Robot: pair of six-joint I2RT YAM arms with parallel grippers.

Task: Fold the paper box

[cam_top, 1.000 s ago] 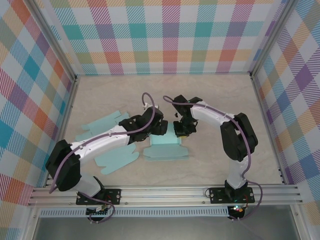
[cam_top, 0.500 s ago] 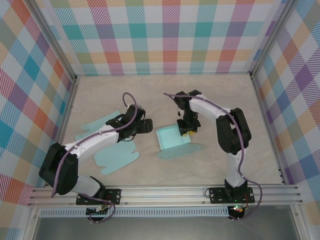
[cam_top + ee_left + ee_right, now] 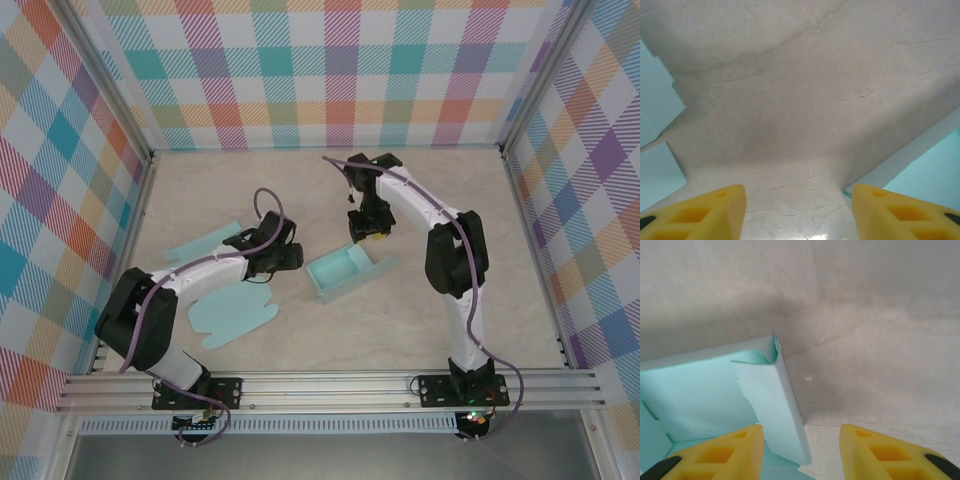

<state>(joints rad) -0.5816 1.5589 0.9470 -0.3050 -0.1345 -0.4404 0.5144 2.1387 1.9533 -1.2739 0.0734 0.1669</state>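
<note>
A: Near the middle of the table (image 3: 450, 200), what is lying there?

B: The paper box (image 3: 340, 272), pale teal. It stands as a shallow open tray, its long side running from 8 o'clock to 2 o'clock in the top view. One flap (image 3: 382, 266) extends off its 5 o'clock side.

A: And the right gripper (image 3: 365, 236)?

B: It hangs just past the box's 1 o'clock corner. Its yellow fingers (image 3: 880, 452) stand partly apart. The end of one upright box wall (image 3: 782, 405) reaches into the gap between them, close to one finger (whether it touches that finger I cannot tell). Nothing is clamped.

A: The left gripper (image 3: 293, 257)?

B: That one is at the box's 9 o'clock, near it but not touching, and it points toward the box. The jaws are partly parted with bare table between them, and they hold nothing. In its wrist view a strip of the box shows at 4 o'clock.

A: Anything else on the table?

B: Two flat pieces of the same teal paper. The nearer sheet (image 3: 232, 318) lies at the box's 8 o'clock, by the left arm. The farther sheet (image 3: 200, 243) lies at about 9 o'clock, beyond the left gripper, partly hidden by the arm. Both are well apart from the box.
</note>
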